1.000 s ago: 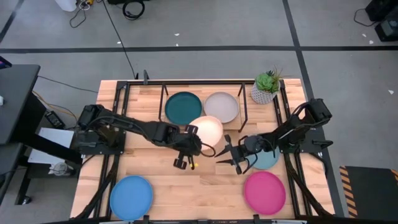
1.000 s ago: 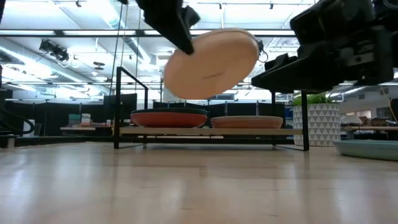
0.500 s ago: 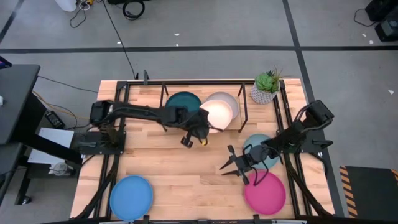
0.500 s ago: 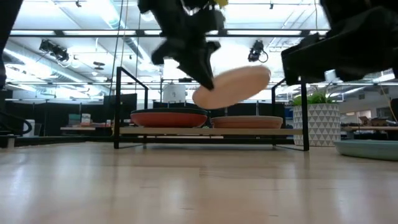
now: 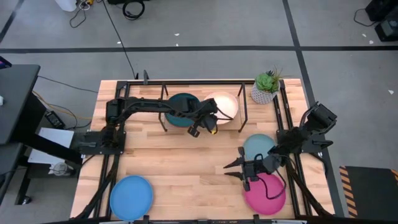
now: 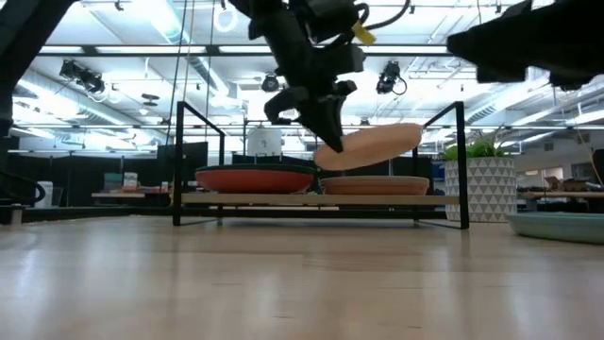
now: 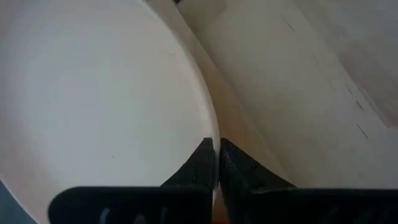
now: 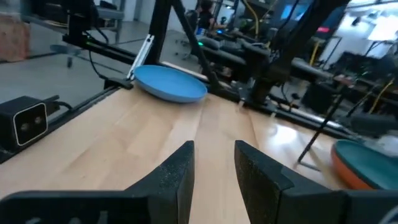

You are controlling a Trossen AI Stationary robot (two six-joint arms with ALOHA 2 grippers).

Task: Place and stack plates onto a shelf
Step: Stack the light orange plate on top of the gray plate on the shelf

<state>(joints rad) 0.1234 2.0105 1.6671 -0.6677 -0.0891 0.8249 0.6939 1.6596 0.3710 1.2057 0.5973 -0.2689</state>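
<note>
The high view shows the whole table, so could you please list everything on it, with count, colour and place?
Shelf: one, black rods with a wood board, at the far side of the table.
Dark teal plate: one, on the shelf's left half; the low view shows its orange underside.
Pale plate: one, on the shelf's right half.
Cream plate: one, held tilted just above the pale plate.
Pale teal plate: one, on the table at the right.
Magenta plate: one, near right.
Blue plate: one, near left.
Plant pot: one, white with green leaves, far right.
Left pincer: shut on the cream plate's rim.
Right pincer: open, above the table beside the magenta plate.
</note>
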